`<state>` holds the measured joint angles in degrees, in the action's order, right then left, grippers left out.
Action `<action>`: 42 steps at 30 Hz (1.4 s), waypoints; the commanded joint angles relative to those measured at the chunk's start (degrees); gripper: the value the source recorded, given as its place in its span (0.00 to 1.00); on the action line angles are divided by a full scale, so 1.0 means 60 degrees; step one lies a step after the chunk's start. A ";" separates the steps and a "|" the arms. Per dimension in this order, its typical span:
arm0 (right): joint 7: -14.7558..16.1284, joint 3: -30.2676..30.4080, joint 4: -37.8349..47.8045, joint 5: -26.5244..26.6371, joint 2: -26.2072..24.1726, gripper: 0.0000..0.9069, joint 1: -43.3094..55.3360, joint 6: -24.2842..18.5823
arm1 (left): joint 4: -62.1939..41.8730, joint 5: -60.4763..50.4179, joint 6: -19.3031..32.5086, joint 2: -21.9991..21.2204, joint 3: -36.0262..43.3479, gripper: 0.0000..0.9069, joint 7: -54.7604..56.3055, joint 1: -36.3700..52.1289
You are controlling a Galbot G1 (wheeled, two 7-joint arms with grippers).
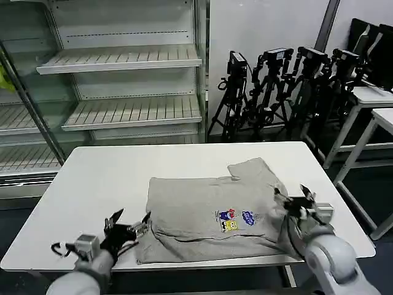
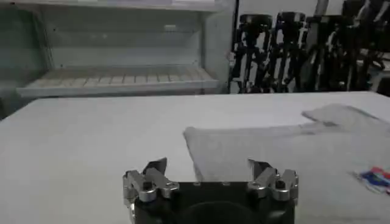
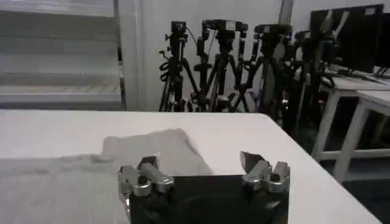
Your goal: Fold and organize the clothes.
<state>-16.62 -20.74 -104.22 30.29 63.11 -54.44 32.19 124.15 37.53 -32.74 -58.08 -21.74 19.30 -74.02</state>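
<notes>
While the T-shirt lies partly folded on the tabletop, the views read as follows.

Head view, T-shirt (image 1: 209, 215): light grey, near the tabletop's (image 1: 98, 178) front edge, right of centre; one sleeve juts out at its far right; a small red, blue and yellow print sits right of its middle.
Head view, hidden: the shirt's right edge runs behind the right gripper; the neck cannot be made out.
Head view, left gripper (image 1: 131, 225): at the near left, just beside the shirt's near left corner, fingers spread wide, holding nothing.
Head view, right gripper (image 1: 290, 198): at the shirt's right edge, fingers apart, nothing clearly between them.
Head view, shelves (image 1: 123, 58): a display case stands beyond the far left; tripods (image 1: 276, 86) stand at the far right.

Left wrist view, left gripper (image 2: 209, 169): jaws wide apart and empty, well above the bare tabletop at the shirt's edge.
Left wrist view, T-shirt (image 2: 292, 152): spreads ahead and to the right; its print (image 2: 375, 178) is cut off by the frame edge.

Right wrist view, right gripper (image 3: 200, 163): jaws wide, gripping nothing.
Right wrist view, T-shirt (image 3: 73, 182): grey cloth lies under and ahead of the gripper, the sleeve farthest.
</notes>
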 commanded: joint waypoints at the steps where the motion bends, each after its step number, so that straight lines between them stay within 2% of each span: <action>1: -0.0045 0.1530 0.3046 -0.0071 0.0395 1.00 0.3142 0.0152 | -0.2705 0.0521 -0.0060 0.0178 0.1631 1.00 0.0176 0.3654; 11: 0.0196 0.1790 0.5627 -0.0488 0.1120 1.00 0.4614 0.0149 | -0.4597 0.0206 -0.0058 -0.0372 0.2620 1.00 0.0191 0.5170; 17: 0.0326 0.1789 0.6844 -0.0612 0.1479 1.00 0.5130 0.0147 | -0.5469 -0.0029 -0.0055 -0.0657 0.2861 1.00 0.0173 0.5550; 30: 0.0552 0.1753 0.7719 -0.0542 0.1831 1.00 0.5231 0.0153 | -0.5738 0.0253 -0.0063 -0.0871 0.2991 1.00 0.0126 0.5429; 32: 0.0575 0.1758 0.7756 -0.0483 0.1855 0.71 0.5239 0.0153 | -0.5786 0.0367 -0.0064 -0.0910 0.2992 1.00 0.0124 0.5428; 33: 0.0595 0.1769 0.7773 -0.0459 0.1859 0.28 0.5236 0.0153 | -0.5826 0.0388 -0.0064 -0.0922 0.2993 0.97 0.0124 0.5432; 34: 0.0615 0.1776 0.7784 -0.0432 0.1859 0.01 0.5237 0.0153 | -0.5863 0.0393 -0.0063 -0.0952 0.3010 0.51 0.0122 0.5442; 35: 0.0628 0.1779 0.7788 -0.0403 0.1858 0.00 0.5235 0.0152 | -0.5901 0.0392 -0.0061 -0.0976 0.3016 0.51 0.0113 0.5454; 36: 0.0642 0.1784 0.7790 -0.0348 0.1854 0.00 0.5224 0.0154 | -0.5935 0.0410 -0.0060 -0.0994 0.3020 0.13 0.0098 0.5464; 37: 0.0646 0.1784 0.7790 -0.0289 0.1851 0.00 0.5216 0.0156 | -0.5962 0.0471 -0.0058 -0.1009 0.3018 0.01 0.0073 0.5472; 42: 0.0648 0.1772 0.7696 -0.0127 0.1809 0.00 0.5080 0.0153 | -0.6015 0.0978 -0.0062 -0.1010 0.3012 0.01 0.0031 0.5446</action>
<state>-12.72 -10.46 -60.25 29.02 73.28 -24.68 32.75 89.57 41.05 -33.02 -63.84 -4.15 19.48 -42.28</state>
